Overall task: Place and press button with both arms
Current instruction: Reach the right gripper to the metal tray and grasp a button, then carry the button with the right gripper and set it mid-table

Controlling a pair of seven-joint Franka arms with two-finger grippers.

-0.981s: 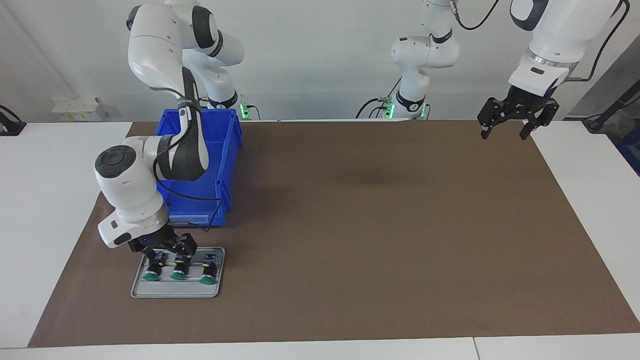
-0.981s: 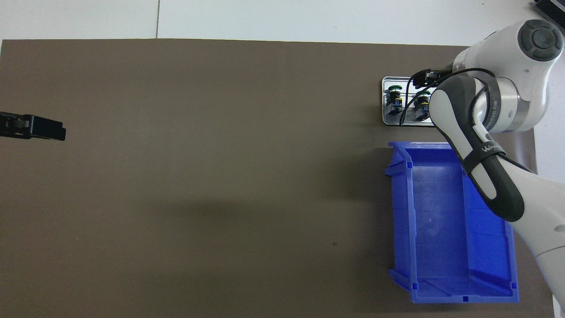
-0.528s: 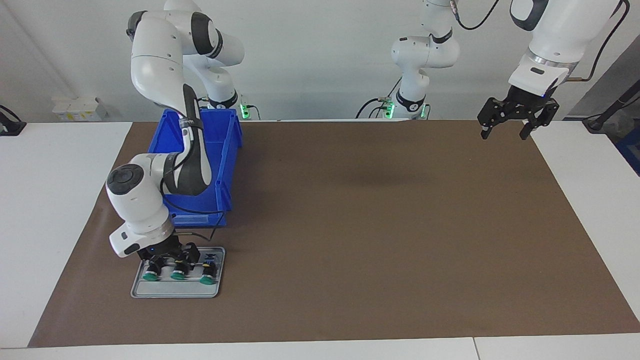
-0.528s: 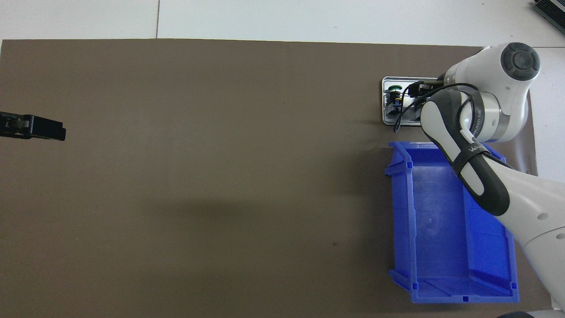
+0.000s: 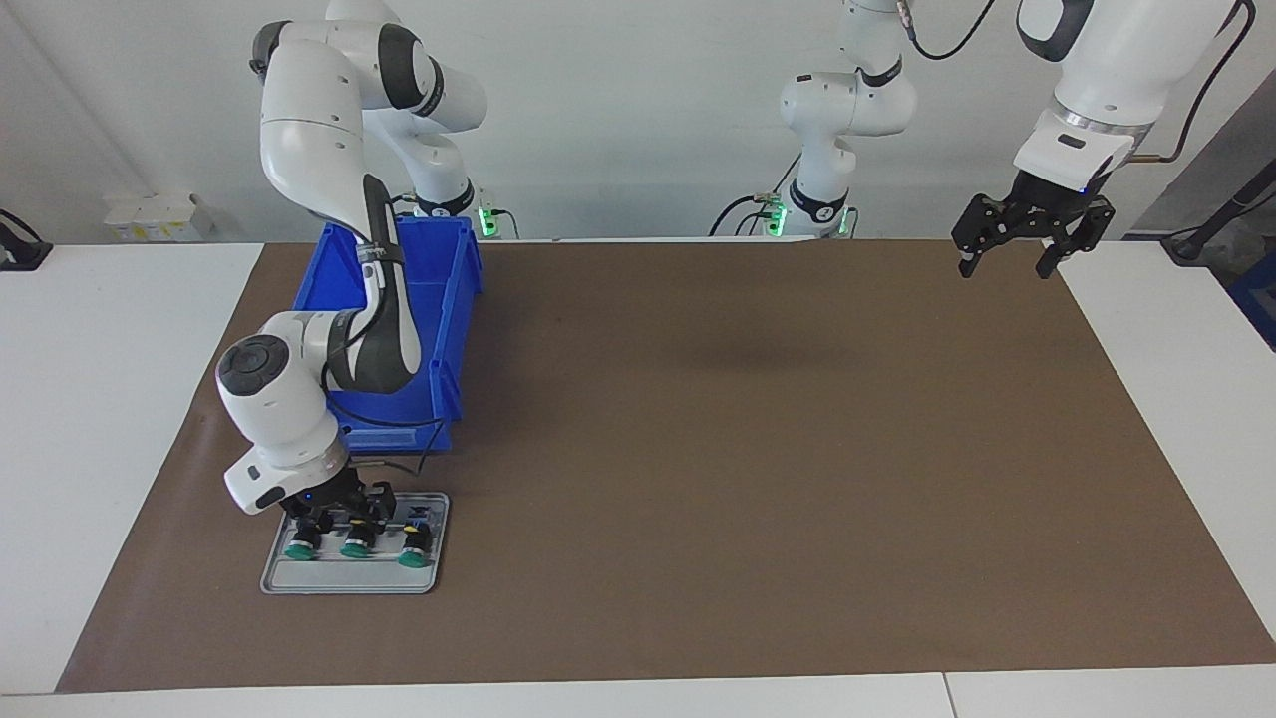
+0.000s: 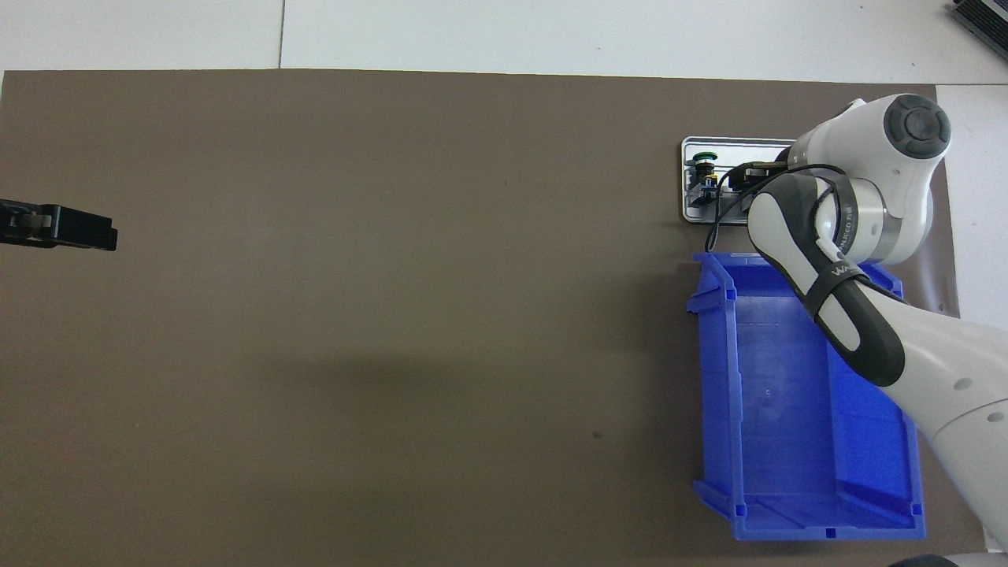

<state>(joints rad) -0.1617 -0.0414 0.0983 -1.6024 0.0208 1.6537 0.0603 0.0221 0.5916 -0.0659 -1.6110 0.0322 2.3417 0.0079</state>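
three green-capped buttons, one tray, one bin

lettering on right arm's black strap, too small to read. three alike in a row on grey tray (image 5: 349, 578), just past blue bin (image 5: 399, 329). right gripper (image 5: 341, 514) low over middle button (image 5: 356, 541); finger state: cannot tell. left gripper (image 5: 1032, 231) spread, waiting over brown mat (image 5: 748, 449) corner.

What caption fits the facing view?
Right gripper down over three green-capped buttons on a metal tray; left gripper waits aloft.
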